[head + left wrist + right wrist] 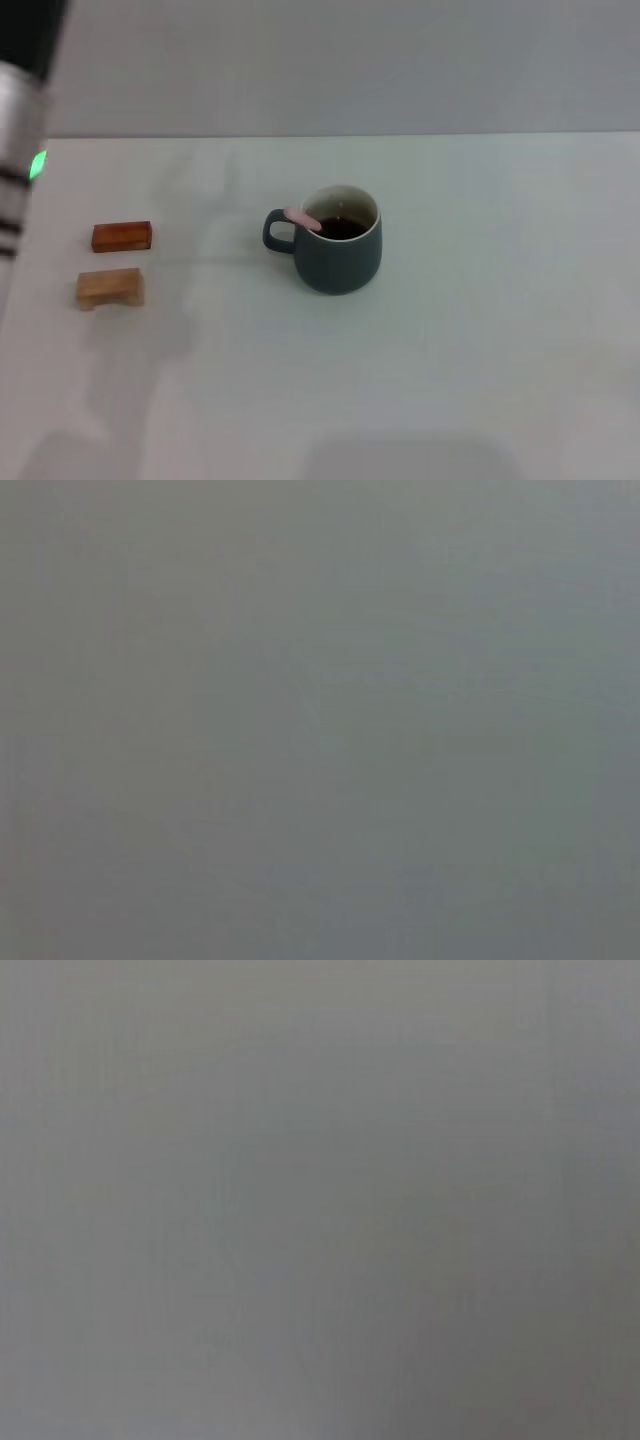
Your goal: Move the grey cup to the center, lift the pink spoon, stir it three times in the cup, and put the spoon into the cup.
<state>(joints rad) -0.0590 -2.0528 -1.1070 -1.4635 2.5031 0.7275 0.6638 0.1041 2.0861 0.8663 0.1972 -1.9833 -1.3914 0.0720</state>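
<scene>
The grey cup (338,253) stands mid-frame on the bench (480,330), the pink spoon (303,218) resting inside it; neither gripper is in view, so their state cannot be told

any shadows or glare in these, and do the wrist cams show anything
Head view: even soft light, faint shadows around the grey cup and two wooden blocks, no glare; the pink spoon sits in the cup. Left and right wrist views: only featureless grey, nothing distinguishable.
</scene>
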